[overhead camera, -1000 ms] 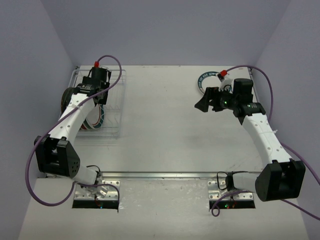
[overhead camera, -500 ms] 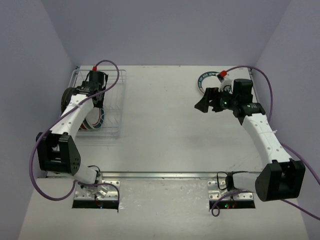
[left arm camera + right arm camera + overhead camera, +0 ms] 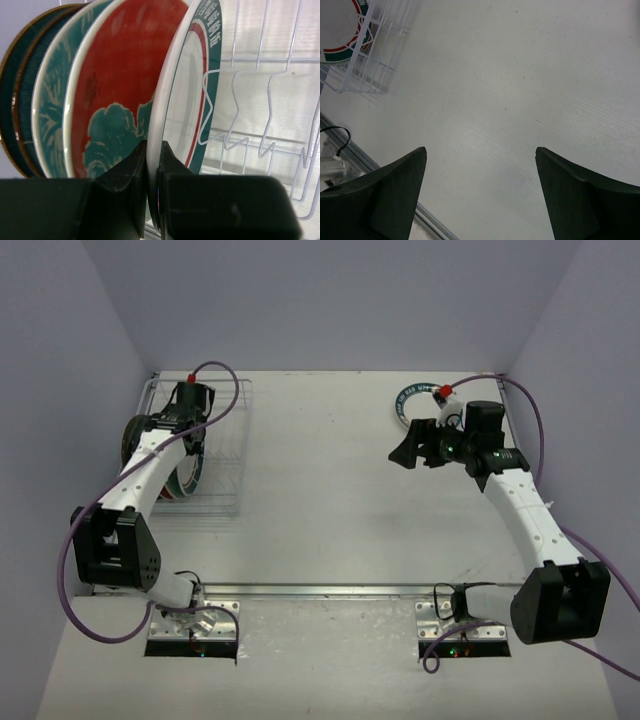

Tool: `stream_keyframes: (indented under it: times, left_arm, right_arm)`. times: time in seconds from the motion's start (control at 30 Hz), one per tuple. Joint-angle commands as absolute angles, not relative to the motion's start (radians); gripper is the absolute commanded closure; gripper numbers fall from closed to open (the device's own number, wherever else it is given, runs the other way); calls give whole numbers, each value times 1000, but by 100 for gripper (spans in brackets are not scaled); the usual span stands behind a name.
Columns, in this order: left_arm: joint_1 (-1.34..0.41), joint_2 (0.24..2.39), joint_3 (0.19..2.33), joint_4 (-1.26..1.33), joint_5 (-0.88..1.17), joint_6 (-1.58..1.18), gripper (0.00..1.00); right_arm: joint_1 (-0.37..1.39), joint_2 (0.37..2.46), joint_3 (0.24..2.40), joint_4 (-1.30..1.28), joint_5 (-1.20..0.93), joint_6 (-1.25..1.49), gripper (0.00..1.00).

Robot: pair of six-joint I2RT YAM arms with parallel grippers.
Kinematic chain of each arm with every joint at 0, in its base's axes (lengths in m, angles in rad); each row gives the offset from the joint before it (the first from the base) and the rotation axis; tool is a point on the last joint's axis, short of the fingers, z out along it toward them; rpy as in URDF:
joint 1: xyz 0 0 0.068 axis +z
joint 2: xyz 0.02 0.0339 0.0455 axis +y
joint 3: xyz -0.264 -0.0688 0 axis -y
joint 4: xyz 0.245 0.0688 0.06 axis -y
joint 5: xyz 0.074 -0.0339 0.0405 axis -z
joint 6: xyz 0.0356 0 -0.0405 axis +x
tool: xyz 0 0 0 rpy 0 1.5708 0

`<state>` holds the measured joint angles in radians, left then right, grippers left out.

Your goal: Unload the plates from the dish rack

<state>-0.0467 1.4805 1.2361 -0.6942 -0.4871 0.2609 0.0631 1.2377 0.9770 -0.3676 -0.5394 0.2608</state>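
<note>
One plate (image 3: 404, 400) already lies flat on the bench (image 3: 320, 500), far right, while the dish rack (image 3: 228, 472) holds several more on edge (at least four), the left end effector (image 3: 152, 150) pinching the green-rimmed white plate (image 3: 187, 100) and the right end effector (image 3: 480, 165) gaping wide, empty.

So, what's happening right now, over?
Left gripper shut on front plate in rack. Right gripper open, empty. Red plate crowds the grip; one unloaded plate far right.
</note>
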Motion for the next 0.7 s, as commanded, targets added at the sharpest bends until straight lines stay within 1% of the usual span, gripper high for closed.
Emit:
stream_keyframes:
  times: [0.0,0.1,0.2,0.27,0.33,0.37,0.4,0.43,0.47,0.53,0.67]
  left_arm:
    - [-53,1394,1384,-671,-530,299,100]
    - [-77,1366,1535,-708,-506,301,100]
    - [-91,1335,1648,-744,-409,303,100]
    - [-98,1327,1742,-789,-285,312,100]
    - [-98,1317,1784,-861,-66,318,100]
    - [-98,1308,1790,-889,59,322,100]
    - [-98,1301,1788,-905,138,325,100]
    - [-99,1294,1768,-914,200,329,100]
    - [-101,1279,1739,-934,333,334,100]
    - [-118,1260,1693,-954,500,341,100]
    - [-202,1244,1623,-963,683,327,100]
  right_arm:
    - [69,1210,977,-331,-568,259,11]
    - [69,1207,984,-329,-586,264,12]
    - [69,1203,986,-319,-622,269,12]
    - [70,1197,986,-308,-658,277,12]
    - [72,1192,985,-289,-701,286,12]
    - [73,1188,983,-277,-735,292,12]
    - [74,1185,981,-270,-765,298,12]
    - [78,1183,977,-264,-793,307,12]
    - [87,1179,973,-249,-819,317,12]
    - [111,1164,960,-222,-863,333,13]
    - [201,1145,960,-208,-881,329,14]
